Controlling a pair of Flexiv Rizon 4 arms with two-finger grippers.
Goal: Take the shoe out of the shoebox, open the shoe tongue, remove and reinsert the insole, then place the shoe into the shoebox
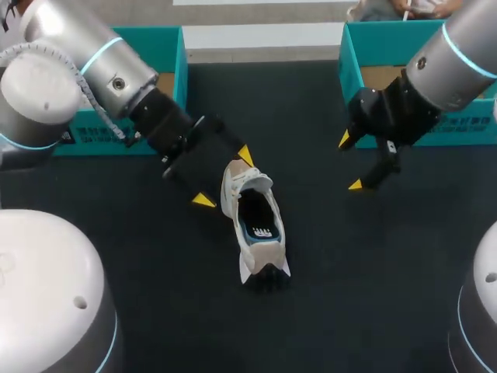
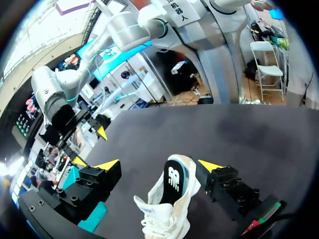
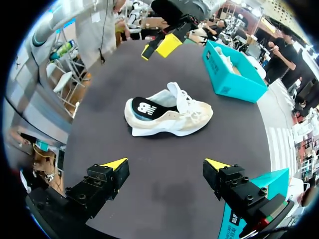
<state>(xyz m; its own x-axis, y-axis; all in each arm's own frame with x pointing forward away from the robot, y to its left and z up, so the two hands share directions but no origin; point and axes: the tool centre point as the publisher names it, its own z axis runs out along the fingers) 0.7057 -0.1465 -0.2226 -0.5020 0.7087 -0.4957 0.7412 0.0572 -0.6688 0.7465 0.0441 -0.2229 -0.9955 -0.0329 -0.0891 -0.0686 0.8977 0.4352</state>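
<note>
- At the centre of the head view, the shoe (image 1: 252, 225) lies on the dark table (image 1: 171, 311), laces toward the top of the frame. It is out of both teal boxes: the left shoebox (image 1: 180, 70) in the upper left and the right shoebox (image 1: 345, 62) in the upper right. We judge the first step done.
- In the same view, our left gripper (image 1: 224, 177) sits just left of centre. Its yellow tips stand apart on either side of the laced end, with no clamp that we can see. Our right gripper (image 1: 349, 162), right of centre, is spread wide with nothing between its fingers, well apart from the shoe.
- In the left wrist view, the shoe (image 2: 169, 209) lies between the parted fingers of the left gripper (image 2: 158, 165), heel end ahead. The dark insole (image 2: 174, 181) shows inside the collar. We cannot tell whether either finger touches the shoe.
- In the right wrist view, the shoe (image 3: 169, 117) rests well ahead of the right gripper (image 3: 167, 164), whose fingers are apart and empty. The insole (image 3: 148, 107) is in the shoe, its heel end perhaps riding high.
- We cannot say whether the tongue and insole steps are finished. The return to a shoebox clearly remains.
</note>
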